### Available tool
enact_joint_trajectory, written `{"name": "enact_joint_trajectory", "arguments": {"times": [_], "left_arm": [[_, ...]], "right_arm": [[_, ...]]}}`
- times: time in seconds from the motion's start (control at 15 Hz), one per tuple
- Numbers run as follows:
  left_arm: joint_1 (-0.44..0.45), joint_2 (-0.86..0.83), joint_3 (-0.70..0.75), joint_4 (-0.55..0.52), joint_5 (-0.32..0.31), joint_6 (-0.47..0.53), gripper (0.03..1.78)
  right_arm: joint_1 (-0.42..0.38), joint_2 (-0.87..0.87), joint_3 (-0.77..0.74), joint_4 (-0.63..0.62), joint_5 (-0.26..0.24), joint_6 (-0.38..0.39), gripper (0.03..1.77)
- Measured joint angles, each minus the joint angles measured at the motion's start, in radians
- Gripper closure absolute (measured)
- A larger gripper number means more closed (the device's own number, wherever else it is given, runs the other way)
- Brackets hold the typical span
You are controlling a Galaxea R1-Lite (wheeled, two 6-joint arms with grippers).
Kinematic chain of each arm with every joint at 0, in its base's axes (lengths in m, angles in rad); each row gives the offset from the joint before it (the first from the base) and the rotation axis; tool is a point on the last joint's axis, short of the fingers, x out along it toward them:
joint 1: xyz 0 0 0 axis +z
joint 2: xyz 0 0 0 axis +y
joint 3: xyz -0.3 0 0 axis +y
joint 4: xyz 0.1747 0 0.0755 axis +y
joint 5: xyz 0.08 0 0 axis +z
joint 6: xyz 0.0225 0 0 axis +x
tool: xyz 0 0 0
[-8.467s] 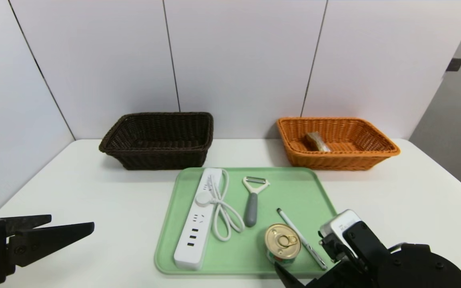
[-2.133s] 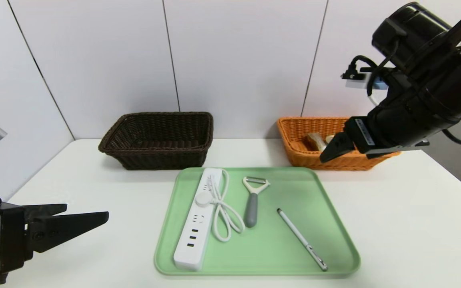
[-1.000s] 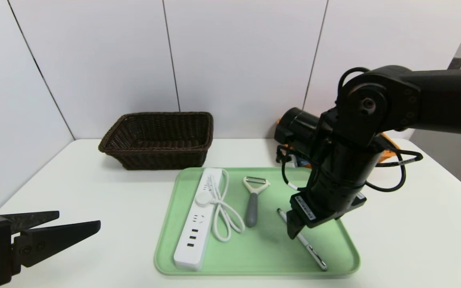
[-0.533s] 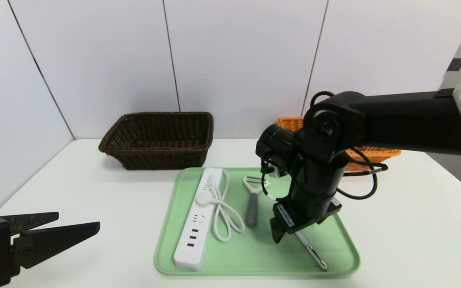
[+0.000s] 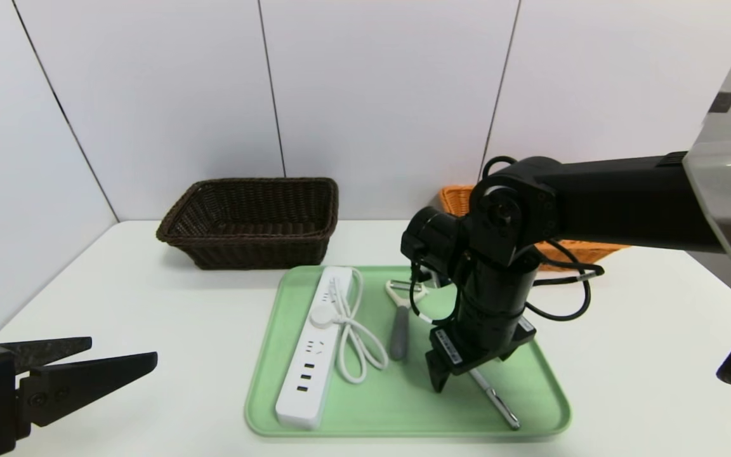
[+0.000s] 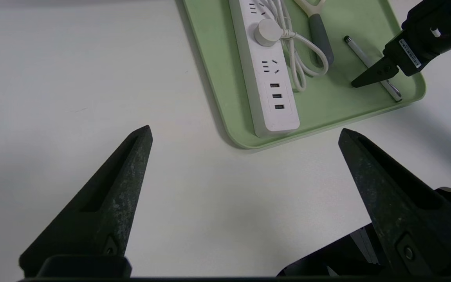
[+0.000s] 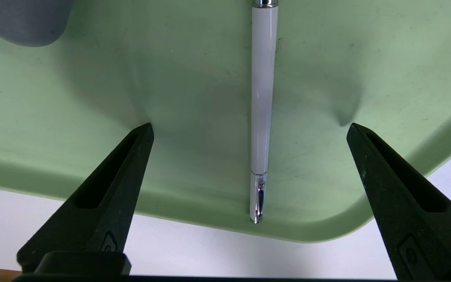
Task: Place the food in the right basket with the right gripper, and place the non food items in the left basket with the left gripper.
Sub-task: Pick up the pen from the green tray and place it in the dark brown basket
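Over the green tray point(image 5: 524, 355) I have the right gripper point(image 7: 249, 133) pointing straight down with its jaws spread wide and nothing in them, one finger on each side of the white pen point(image 7: 262, 98). That worries me: the pen is no food, and the task gives non-food to the left gripper point(image 6: 245, 133), which sits parked high at my left over the bare table point(image 5: 150, 304), also spread wide and holding nothing. If I close here, the pen may end up in the orange basket point(image 5: 454, 197), the wrong one. The grip itself looks risky too. The pen is thin, round and lies flat, so the fingertips could scrape the tray floor, or the pen could roll out or pivot as the jaws meet. It lies near the tray's raised rim, which could catch a fingertip. The peeler point(image 5: 400, 317) and power strip point(image 5: 311, 355) lie well apart on the same tray; the dark basket point(image 5: 251, 219) waits behind.
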Motion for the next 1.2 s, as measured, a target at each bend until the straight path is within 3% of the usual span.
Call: {"name": "enact_joint_trajectory", "arguments": {"times": [0.6, 0.87, 1.07, 1.13, 1.2], "left_arm": [[0.000, 0.000, 0.000, 0.002, 0.000, 0.001, 0.12], [0.000, 0.000, 0.001, 0.003, 0.001, 0.001, 0.12], [0.000, 0.000, 0.011, 0.000, 0.003, 0.001, 0.12], [0.000, -0.001, 0.013, 0.000, 0.003, 0.001, 0.12], [0.000, -0.003, 0.014, 0.001, 0.004, 0.001, 0.12]], "right_arm": [[-0.004, 0.003, 0.007, 0.000, 0.013, 0.003, 0.10], [-0.006, 0.011, 0.005, 0.000, 0.014, 0.003, 0.73], [-0.005, 0.014, 0.007, 0.000, 0.013, 0.003, 1.02], [-0.006, 0.014, 0.007, 0.001, 0.012, 0.004, 1.27], [-0.007, 0.015, 0.007, 0.001, 0.010, 0.004, 1.73]]}}
